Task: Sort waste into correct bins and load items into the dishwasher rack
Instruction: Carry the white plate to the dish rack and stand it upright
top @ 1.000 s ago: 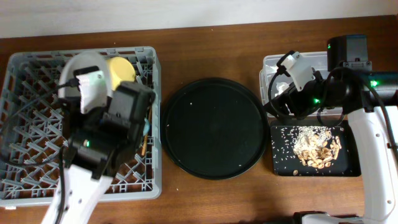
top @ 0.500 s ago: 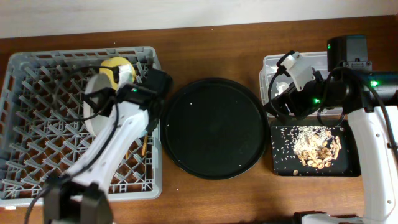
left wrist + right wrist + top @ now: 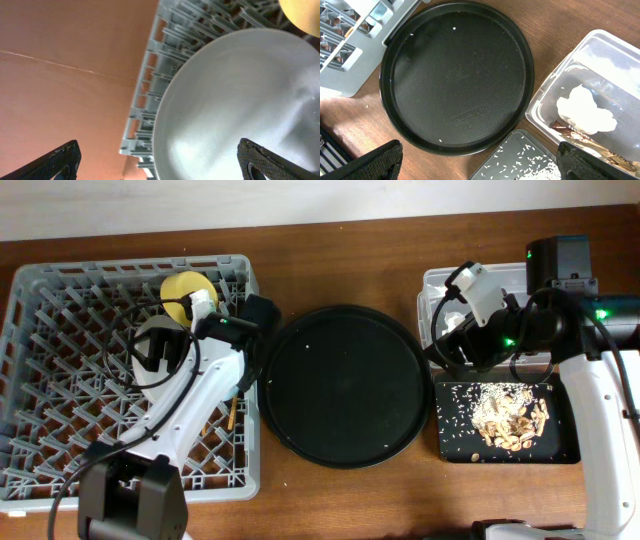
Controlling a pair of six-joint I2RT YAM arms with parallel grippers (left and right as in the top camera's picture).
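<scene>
Grey plate [image 3: 235, 100] racked just beyond the left gripper's [image 3: 162, 162] spread fingers, waste [image 3: 585, 112] binned beyond the right gripper's [image 3: 480, 162] open fingers; task looks nearly done.

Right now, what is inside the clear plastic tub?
A crumpled white tissue and a thin brown-gold wrapper lie in the clear tub. Anything beneath the tissue is hidden.

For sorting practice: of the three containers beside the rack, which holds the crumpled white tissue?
The clear plastic tub; the small black tray holds food scraps, the round tray only specks.
</scene>
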